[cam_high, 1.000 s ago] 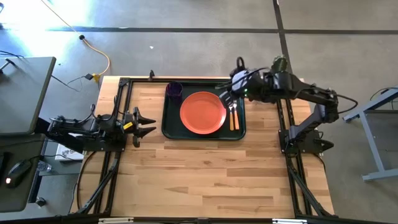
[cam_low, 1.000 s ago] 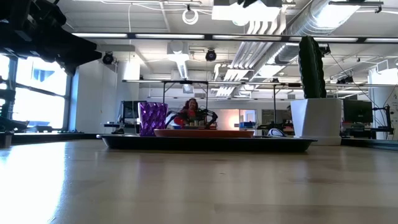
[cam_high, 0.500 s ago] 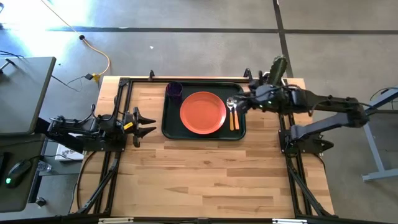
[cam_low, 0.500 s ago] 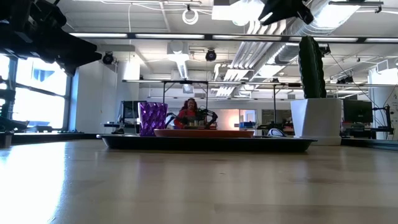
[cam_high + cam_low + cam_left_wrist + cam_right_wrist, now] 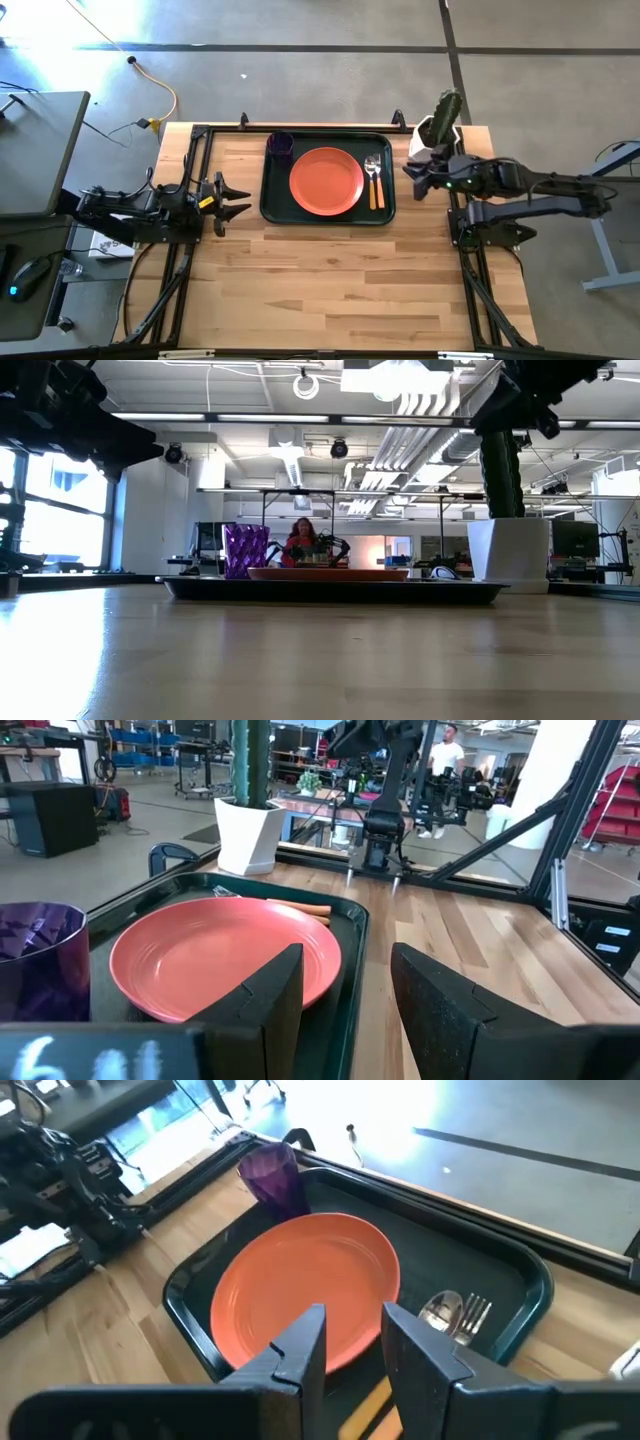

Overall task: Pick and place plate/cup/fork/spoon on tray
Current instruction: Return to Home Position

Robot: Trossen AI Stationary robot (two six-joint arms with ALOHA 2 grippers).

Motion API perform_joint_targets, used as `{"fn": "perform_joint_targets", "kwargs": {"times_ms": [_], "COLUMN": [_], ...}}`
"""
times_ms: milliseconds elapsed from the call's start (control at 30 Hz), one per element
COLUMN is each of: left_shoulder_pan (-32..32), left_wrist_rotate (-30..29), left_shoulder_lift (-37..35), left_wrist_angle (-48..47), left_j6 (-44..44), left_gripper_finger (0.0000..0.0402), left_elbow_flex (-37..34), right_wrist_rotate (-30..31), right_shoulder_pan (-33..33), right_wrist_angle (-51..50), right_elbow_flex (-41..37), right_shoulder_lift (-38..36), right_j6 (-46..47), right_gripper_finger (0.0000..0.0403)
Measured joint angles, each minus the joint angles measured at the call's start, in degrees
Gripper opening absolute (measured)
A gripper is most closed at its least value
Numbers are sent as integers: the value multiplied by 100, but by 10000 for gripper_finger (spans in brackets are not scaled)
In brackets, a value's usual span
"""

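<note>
The dark green tray (image 5: pixel 266 205) lies at the table's far middle. On it rest the orange-red plate (image 5: pixel 326 180), the purple cup (image 5: pixel 281 145) in the far left corner, and the spoon (image 5: pixel 371 178) and fork (image 5: pixel 379 182) side by side along the right rim. These also show in the right wrist view: plate (image 5: pixel 300 1295), cup (image 5: pixel 272 1175), spoon (image 5: pixel 441 1310), fork (image 5: pixel 473 1313). My right gripper (image 5: pixel 409 181) hangs open and empty just right of the tray, above the table. My left gripper (image 5: pixel 243 200) waits open left of the tray.
A white pot with a green cactus (image 5: pixel 434 125) stands at the far right corner, just beyond my right gripper. Black frame rails (image 5: pixel 190 170) run along both table sides. Bare wood (image 5: pixel 330 290) fills the near half. A person (image 5: pixel 303 535) shows in the room behind.
My right gripper has drawn back from above the spoon and fork heads toward the table's right edge, ending off the tray. The spoon, fork, plate and cup have stayed in place on the tray.
</note>
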Motion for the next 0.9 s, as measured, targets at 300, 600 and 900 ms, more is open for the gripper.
{"fn": "perform_joint_targets", "kwargs": {"times_ms": [300, 600, 900], "left_shoulder_pan": [0, 1, 1], "left_wrist_rotate": [-2, -2, -2], "left_shoulder_lift": [0, 0, 0], "left_wrist_angle": [2, 2, 2], "left_j6": [-2, -2, -2], "left_gripper_finger": [145, 145, 145], "left_elbow_flex": [0, 0, 0], "right_wrist_rotate": [-274, -606, -1058], "right_shoulder_pan": [2, 0, 2], "right_wrist_angle": [1059, 2350, 3501], "right_elbow_flex": [-1296, -2487, -3507], "right_shoulder_lift": [-1207, -1918, -2374], "right_j6": [-397, -801, -830], "right_gripper_finger": [90, 90, 90]}}
